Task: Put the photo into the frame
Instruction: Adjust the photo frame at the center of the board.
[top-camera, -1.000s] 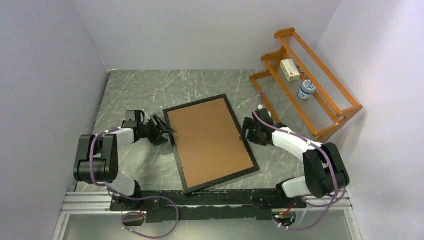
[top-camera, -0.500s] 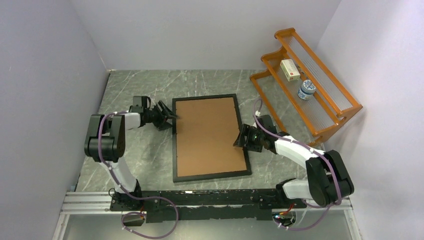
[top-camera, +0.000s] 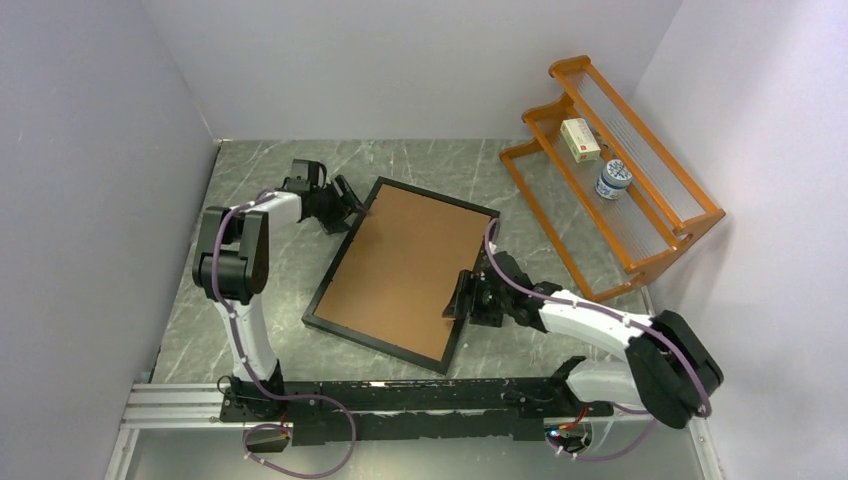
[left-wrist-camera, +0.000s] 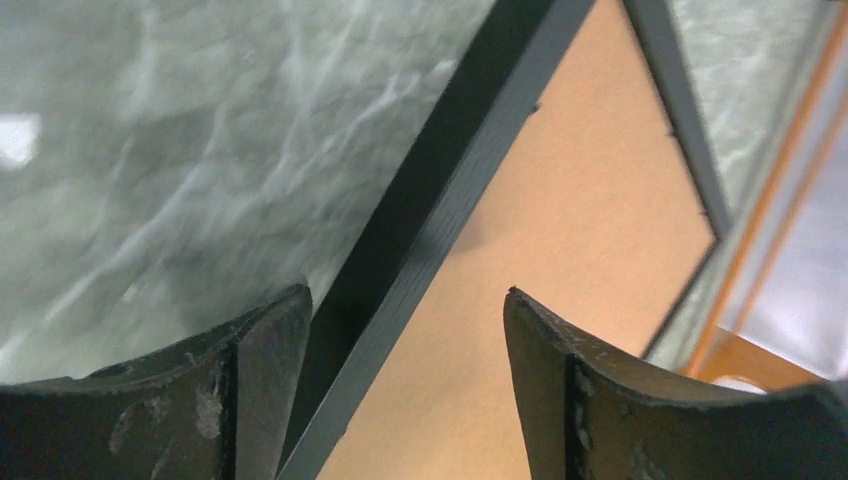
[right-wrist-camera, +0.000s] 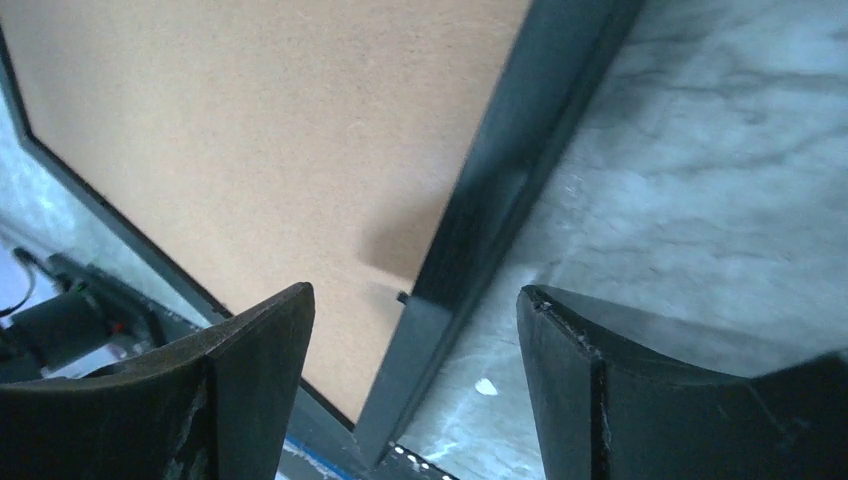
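The frame (top-camera: 400, 268) lies flat on the grey marbled bench (top-camera: 260, 175), skewed (brown back board facing up). The left end effector (top-camera: 353, 209) is at the frame's far left corner, its fingers (left-wrist-camera: 265, 370) spread apart astride the black rim. The right end effector (top-camera: 458, 299) is likewise spread wide over the frame's near right edge.

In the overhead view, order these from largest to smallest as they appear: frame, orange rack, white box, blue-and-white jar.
Largest: frame and orange rack, too close to rank (rack longer, frame wider).
Smallest: white box and blue-and-white jar, about alike.
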